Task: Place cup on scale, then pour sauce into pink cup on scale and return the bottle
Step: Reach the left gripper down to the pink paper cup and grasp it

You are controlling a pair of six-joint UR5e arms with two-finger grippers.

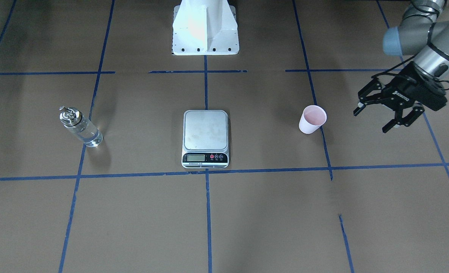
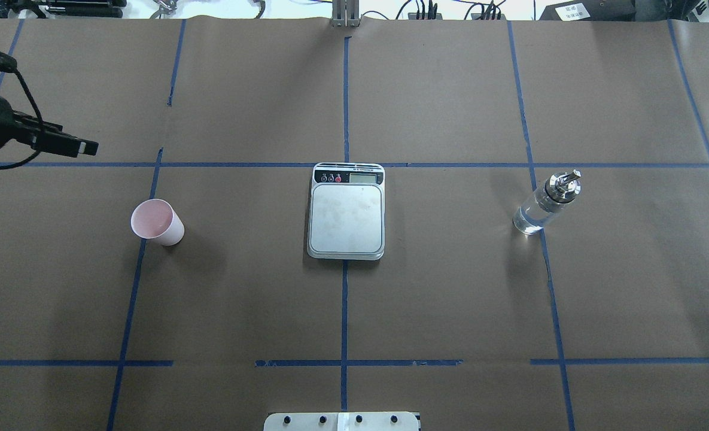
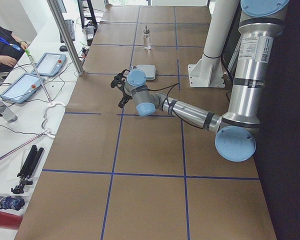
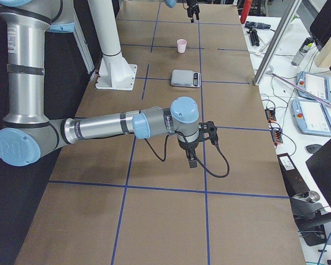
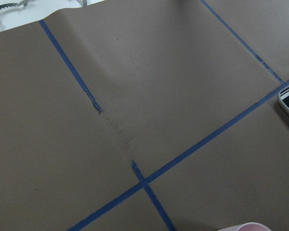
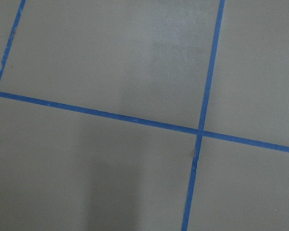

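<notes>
Step in hand: approach to the cup, ahead of placing it on the scale.

The left gripper (image 1: 371,121) hangs with its jaws spread wide, holding nothing, on the far side of the small pale pink tapered paper cup (image 1: 312,120) from the flat silver-grey digital kitchen scale (image 1: 205,131). The cup stands upright, well apart from the scale on the robot's left, and shows its pale outer wall and pink inside. Recommended: lower to mid-wall height, straddle the cup squarely and close gently, as thin paper is likely to crush. The clear cylindrical glass bottle with metal pour spout (image 1: 81,127) stands well apart from the scale on the robot's right, with the colourless sauce (image 1: 91,138) visible inside. The right gripper (image 4: 194,152) appears only in a side view, open and holding nothing.
</notes>
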